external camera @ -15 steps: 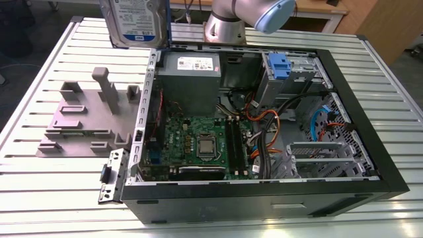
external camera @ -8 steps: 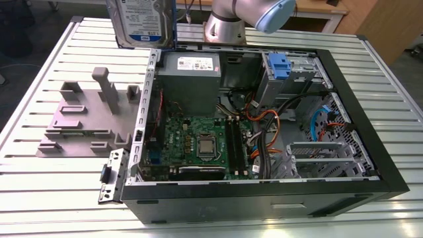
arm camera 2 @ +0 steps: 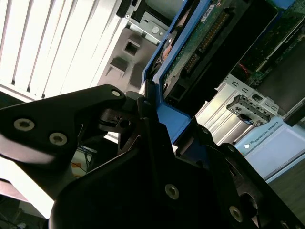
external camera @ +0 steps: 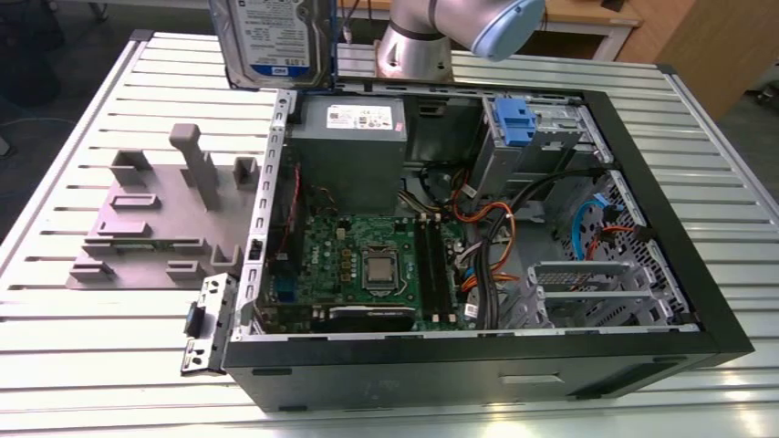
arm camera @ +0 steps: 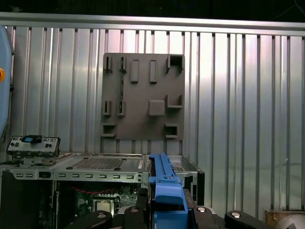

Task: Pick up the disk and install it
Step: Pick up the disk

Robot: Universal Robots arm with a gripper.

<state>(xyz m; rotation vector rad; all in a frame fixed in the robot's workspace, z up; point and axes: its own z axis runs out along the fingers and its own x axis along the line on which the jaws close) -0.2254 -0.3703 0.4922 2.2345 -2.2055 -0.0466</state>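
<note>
Disk (external camera: 274, 38) is up in the air at the far edge of the tabletop (external camera: 98, 347), toward the exterior view's left of the arm (external camera: 453, 26). It stands on edge with its label side facing the camera: silver body, white-and-blue label. Its top is cut off by the frame.

In both wrist views the pincer (arm camera 2: 167, 119) is narrow, clamped on the disk across its blue plastic side rail, with black fingers (arm camera: 138, 212) on either side of the blue strip. The second wrist view shows the disk's underside — green circuit board and a row of connector pins.

The open computer case (external camera: 487, 358) lies flat on the tabletop, below and nearer than the disk, with the motherboard (external camera: 365, 255), grey power supply (external camera: 350, 137) and blue latch piece (external camera: 517, 123) showing inside. A grey fixture plate (external camera: 146, 219) sits just beside the case on the exterior view's left — apart from the disk.
</note>
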